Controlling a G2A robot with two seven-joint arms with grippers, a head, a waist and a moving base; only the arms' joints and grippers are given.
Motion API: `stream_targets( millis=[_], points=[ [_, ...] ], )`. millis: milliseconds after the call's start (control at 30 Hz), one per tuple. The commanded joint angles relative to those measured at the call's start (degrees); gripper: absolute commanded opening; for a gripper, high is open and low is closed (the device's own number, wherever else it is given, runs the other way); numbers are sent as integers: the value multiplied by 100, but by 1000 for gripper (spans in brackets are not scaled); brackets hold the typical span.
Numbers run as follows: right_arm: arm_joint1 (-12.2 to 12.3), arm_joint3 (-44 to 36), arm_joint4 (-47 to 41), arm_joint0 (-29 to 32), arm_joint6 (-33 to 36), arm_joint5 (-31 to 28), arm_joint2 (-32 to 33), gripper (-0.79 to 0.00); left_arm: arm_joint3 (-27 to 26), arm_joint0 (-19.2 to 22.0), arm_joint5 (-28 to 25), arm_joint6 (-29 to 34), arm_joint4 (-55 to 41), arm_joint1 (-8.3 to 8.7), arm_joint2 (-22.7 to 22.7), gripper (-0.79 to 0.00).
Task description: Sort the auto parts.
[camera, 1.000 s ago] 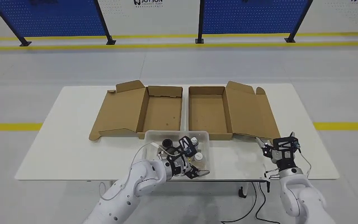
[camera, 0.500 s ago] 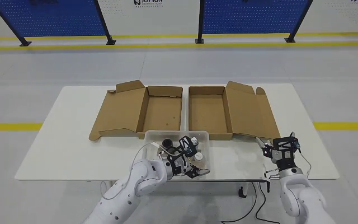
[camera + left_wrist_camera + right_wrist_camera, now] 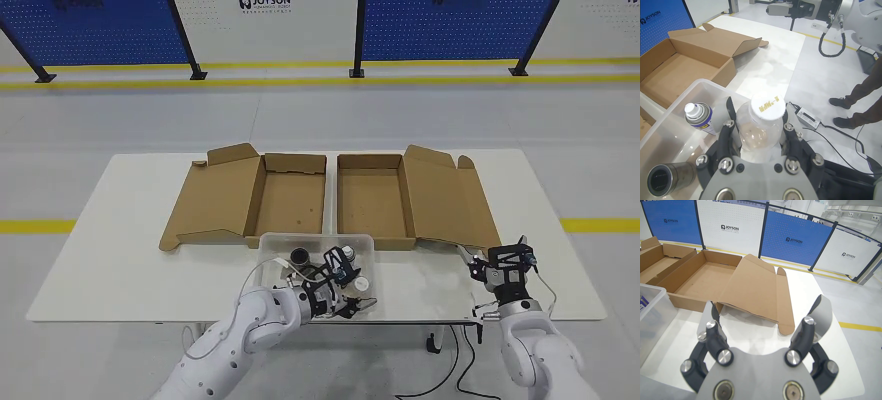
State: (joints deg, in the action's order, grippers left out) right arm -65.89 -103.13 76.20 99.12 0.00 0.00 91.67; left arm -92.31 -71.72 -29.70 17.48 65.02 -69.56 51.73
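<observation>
At the right end of the clear plastic bin, the left arm's jaws are pinching a clear bottle with a white cap, one on each side of its round body. I think the job now is to lift it out and carry it to the left cardboard box or the right cardboard box; I cannot tell which. The bottle looks smooth, so the squeeze should be firm. It should go straight up first, so it does not bump the bin wall or the spray can just beside it. The right arm's jaws are spread wide with nothing in them, over the white desk. Blue and white fence panels stand behind, on a grey floor with yellow lines.
</observation>
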Motion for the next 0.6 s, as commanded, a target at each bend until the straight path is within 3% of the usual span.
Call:
stream_targets(
  millis=[0,67,567],
  points=[
    [0,0,0,0,0,0,0,0,-2,4,3,-13,5,-1,-2,-637],
    [0,0,0,0,0,0,0,0,-5,8,5,-24,4,-2,-2,-785],
    [0,0,0,0,0,0,0,0,-141,-47,-51,-213,-58,40,216,-785]
  ],
)
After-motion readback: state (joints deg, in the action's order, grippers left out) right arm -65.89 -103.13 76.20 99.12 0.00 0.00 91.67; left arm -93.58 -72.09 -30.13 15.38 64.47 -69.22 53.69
